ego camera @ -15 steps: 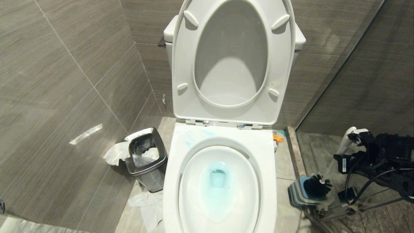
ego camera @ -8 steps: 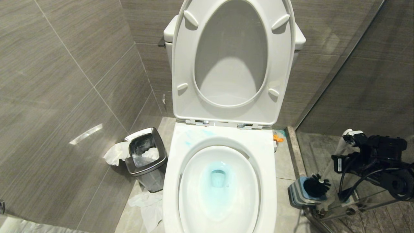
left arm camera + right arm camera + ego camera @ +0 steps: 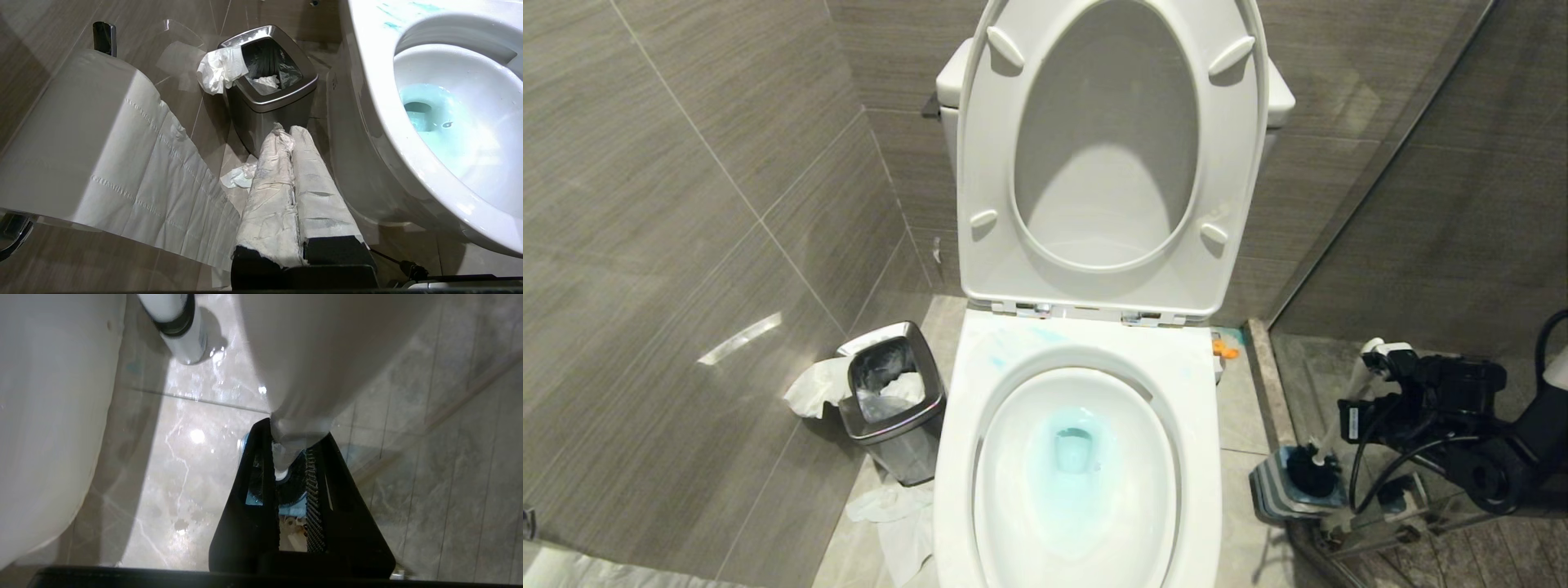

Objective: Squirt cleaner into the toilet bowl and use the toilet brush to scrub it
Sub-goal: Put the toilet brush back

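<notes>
We count one toilet bowl (image 3: 1078, 482); beside it one bin (image 3: 892, 400), one brush (image 3: 1313, 472), one holder (image 3: 1270, 490), two grippers.

Large grey-brown wall tiles (image 3: 686, 163) with a fine horizontal grain and thin pale grout lines cover the walls, meeting in a corner at eleven o'clock in the head view. A bright streak of reflected light lies on the left wall at nine o'clock. A glass partition (image 3: 1421, 163) rises at three o'clock, its edge slanting from one o'clock down to a raised stone curb (image 3: 1262, 367). The floor (image 3: 1241, 416) is glossy beige marble-look tile with wet-looking highlights. At seven o'clock a small square steel bin (image 3: 890, 408) with a black liner holds crumpled paper; more tissue (image 3: 894, 514) lies on the floor just beside it. A toilet paper roll (image 3: 81, 134) hangs from a chrome holder on the left wall.
</notes>
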